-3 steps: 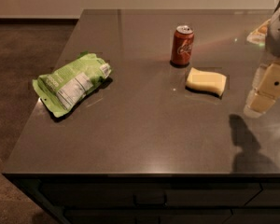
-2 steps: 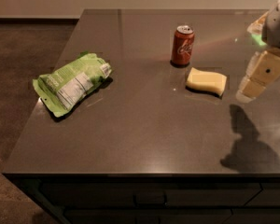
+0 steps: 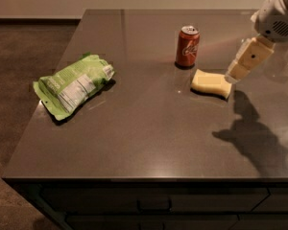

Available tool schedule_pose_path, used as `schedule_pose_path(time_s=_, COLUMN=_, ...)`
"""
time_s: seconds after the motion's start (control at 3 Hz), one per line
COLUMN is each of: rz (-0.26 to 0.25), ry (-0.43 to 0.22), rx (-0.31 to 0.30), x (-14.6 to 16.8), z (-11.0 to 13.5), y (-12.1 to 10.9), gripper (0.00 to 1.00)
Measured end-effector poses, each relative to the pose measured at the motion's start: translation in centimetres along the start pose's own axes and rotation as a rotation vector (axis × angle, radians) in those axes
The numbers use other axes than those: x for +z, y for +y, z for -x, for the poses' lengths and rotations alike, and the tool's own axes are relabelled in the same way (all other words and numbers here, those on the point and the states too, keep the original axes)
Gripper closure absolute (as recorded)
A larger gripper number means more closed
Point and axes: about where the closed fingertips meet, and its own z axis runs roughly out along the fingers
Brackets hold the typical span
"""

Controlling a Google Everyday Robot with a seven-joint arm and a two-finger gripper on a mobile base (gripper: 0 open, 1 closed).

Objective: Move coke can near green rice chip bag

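Arm (image 3: 277, 14) enters from the upper right corner of the frame, its white housing angled down and to the left. The gripper (image 3: 235, 73), a tan block, slants toward the worktop (image 3: 149, 128), and its tip sits at the right end of a pale yellow sponge (image 3: 210, 83). Contact with the sponge cannot be told, but the grip is open; it holds nothing visible. The arm's dark shadow (image 3: 252, 133) falls on the worktop in the lower right. The coke can (image 3: 187, 46) stands upright in the upper centre, red with white script and a silver top, just above and left of the sponge and apart from the gripper. The green rice chip bag (image 3: 74, 84) lies flat and wrinkled at the left near the worktop's edge, white label panel up, well apart from the can.
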Motion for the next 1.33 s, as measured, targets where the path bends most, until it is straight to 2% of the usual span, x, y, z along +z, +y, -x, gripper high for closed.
schedule_pose_path(time_s=0.33, rz=-0.089, ry=-0.043, rx=0.087, x=2.7, z=1.9, y=-2.3, gripper=0.00)
schedule_pose_path(time_s=0.67, rz=-0.161, ry=-0.059, rx=0.198, x=5.8, z=3.2, y=-4.2, gripper=0.00)
schedule_pose_path(time_s=1.33, rz=-0.190, ry=-0.074, rx=0.343, x=9.2, z=4.9, y=-6.2, gripper=0.00)
